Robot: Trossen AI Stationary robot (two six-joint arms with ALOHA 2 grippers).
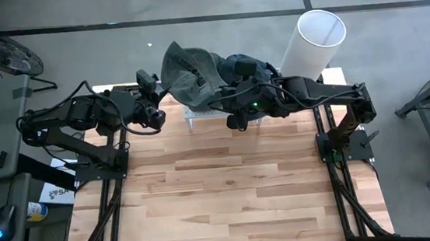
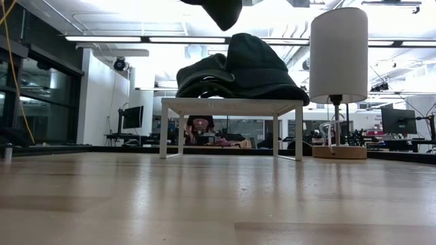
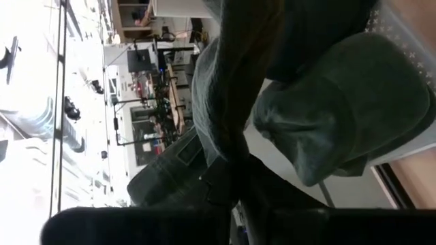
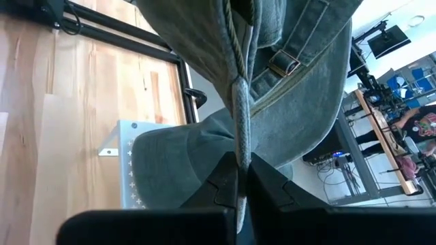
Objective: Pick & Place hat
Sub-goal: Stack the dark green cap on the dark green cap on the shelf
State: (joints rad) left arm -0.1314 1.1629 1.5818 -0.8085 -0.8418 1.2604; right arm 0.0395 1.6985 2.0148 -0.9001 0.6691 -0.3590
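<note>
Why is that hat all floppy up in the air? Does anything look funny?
Yes. One grey hat hangs crumpled in the air, pinched between the left gripper and the right gripper, both jaws shut on its fabric. Other hats sit piled, a bit lopsided, on the small white stand below.

Hats point(image 2: 238, 71) on rack point(image 2: 231, 103), lamp point(image 2: 338, 58) beside.

A lab: monitors point(image 2: 398, 120) on benches, strip ceiling lights point(image 2: 194, 39), equipment racks
</note>
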